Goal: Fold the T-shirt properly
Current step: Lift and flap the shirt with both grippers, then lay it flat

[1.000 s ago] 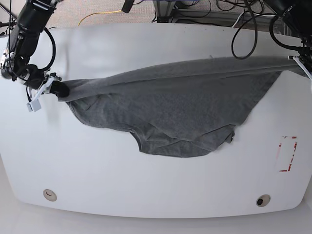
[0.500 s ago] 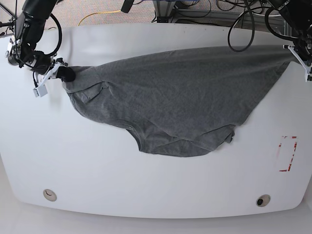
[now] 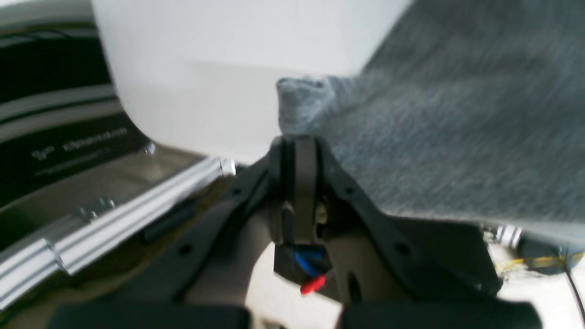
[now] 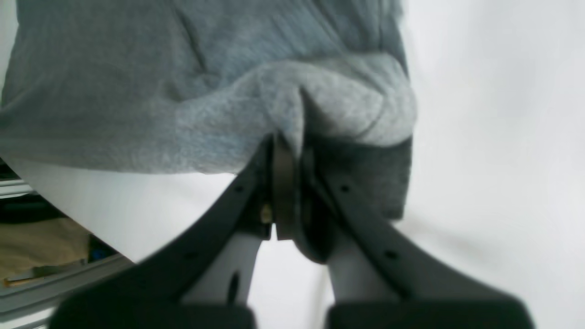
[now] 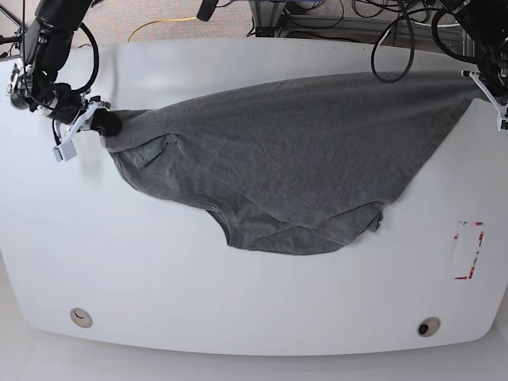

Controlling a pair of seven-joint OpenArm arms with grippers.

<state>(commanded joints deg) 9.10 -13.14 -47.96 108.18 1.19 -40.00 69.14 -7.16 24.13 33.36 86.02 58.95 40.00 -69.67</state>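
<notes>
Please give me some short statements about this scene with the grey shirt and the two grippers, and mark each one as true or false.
1. The right gripper is shut on a corner of the plain heather-grey knit T-shirt. True.
2. The left gripper is open and holds nothing. False: its jaws are shut on a bunched bit of the shirt.
3. The T-shirt is already folded into a neat rectangle. False: it lies spread out and rumpled on the white table, stretched between the two grippers.
4. A red-marked rectangle lies on the table, clear of the shirt. True.
5. The shirt carries a large printed logo. False: no print is visible.
</notes>
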